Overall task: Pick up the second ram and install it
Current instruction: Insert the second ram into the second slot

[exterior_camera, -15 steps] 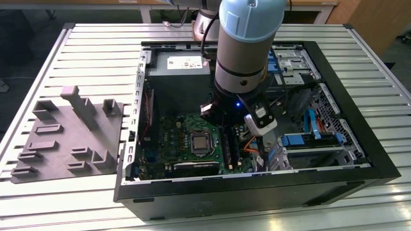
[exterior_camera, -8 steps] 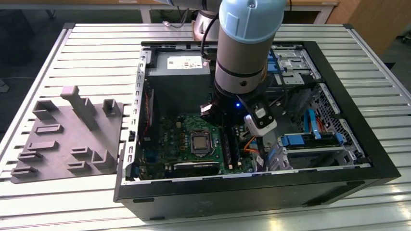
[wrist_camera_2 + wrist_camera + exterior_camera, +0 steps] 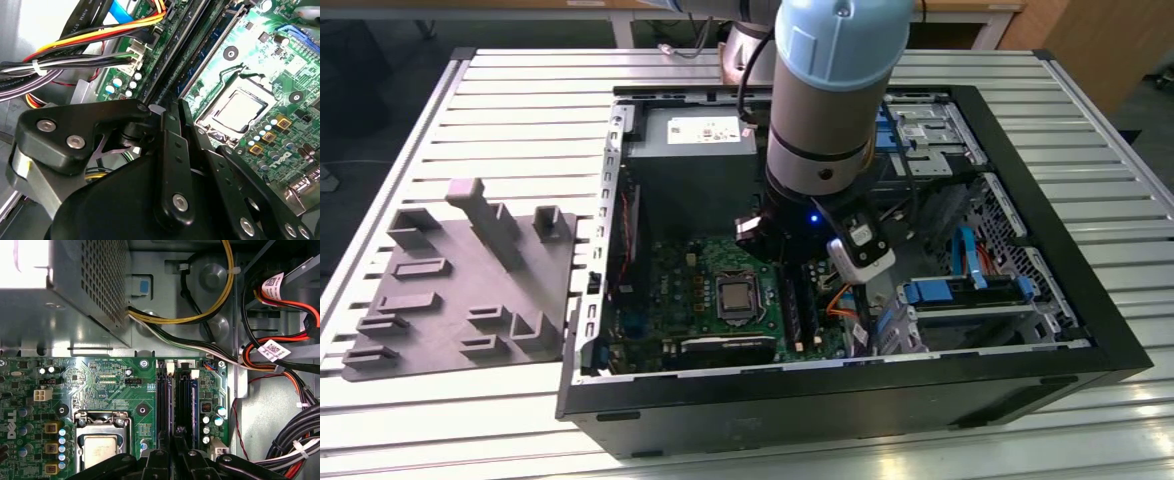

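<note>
Black gripper (image 3: 172, 150) links crowd the foreground in both wrist views, and we see the two fingers (image 3: 170, 145) drawn close together, edge to edge above the memory slots. Whether a stick is pinched between them we cannot tell; nothing of one shows past the fingertips.

In the first wrist view the gripper (image 3: 174, 452) sits right over the slots, where a ram (image 3: 183, 400) stands seated upright in its slot, running away from the fingers beside a second dark slot. We cannot tell whether this stick is the second one.

Beside the slots lies the square silver chip (image 3: 102, 447) on the green motherboard (image 3: 115, 385). Bundled cables (image 3: 280, 365) run along the case wall.

From the exterior view, we see the arm (image 3: 834, 90) reaching straight down into the open case (image 3: 1067, 300), its gripper (image 3: 790, 262) low over the board. On the exterior view's left, a grey tray (image 3: 454, 290) rests on the table (image 3: 520, 100), close beside the case.
</note>
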Controlling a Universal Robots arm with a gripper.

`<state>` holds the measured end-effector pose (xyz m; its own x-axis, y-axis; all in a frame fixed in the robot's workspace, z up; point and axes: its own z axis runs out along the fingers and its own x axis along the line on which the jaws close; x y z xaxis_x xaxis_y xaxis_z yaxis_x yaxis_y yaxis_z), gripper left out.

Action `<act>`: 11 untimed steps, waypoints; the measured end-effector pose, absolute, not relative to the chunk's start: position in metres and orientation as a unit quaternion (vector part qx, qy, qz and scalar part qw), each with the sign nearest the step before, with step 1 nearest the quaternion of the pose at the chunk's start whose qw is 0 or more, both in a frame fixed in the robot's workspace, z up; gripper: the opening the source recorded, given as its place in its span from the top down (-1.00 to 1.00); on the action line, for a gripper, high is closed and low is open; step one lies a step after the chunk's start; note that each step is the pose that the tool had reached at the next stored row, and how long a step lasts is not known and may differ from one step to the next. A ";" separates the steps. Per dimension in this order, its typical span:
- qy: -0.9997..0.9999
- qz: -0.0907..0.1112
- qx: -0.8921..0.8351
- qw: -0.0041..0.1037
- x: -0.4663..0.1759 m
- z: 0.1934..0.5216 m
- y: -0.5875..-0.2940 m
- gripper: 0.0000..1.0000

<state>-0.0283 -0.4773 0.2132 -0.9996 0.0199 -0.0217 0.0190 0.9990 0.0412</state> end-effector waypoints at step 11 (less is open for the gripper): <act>1.000 0.020 0.010 0.011 -0.028 0.237 -0.477 0.62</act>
<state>-0.0283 -0.4773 0.2367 -0.9996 0.0198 -0.0217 0.0190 0.9990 0.0395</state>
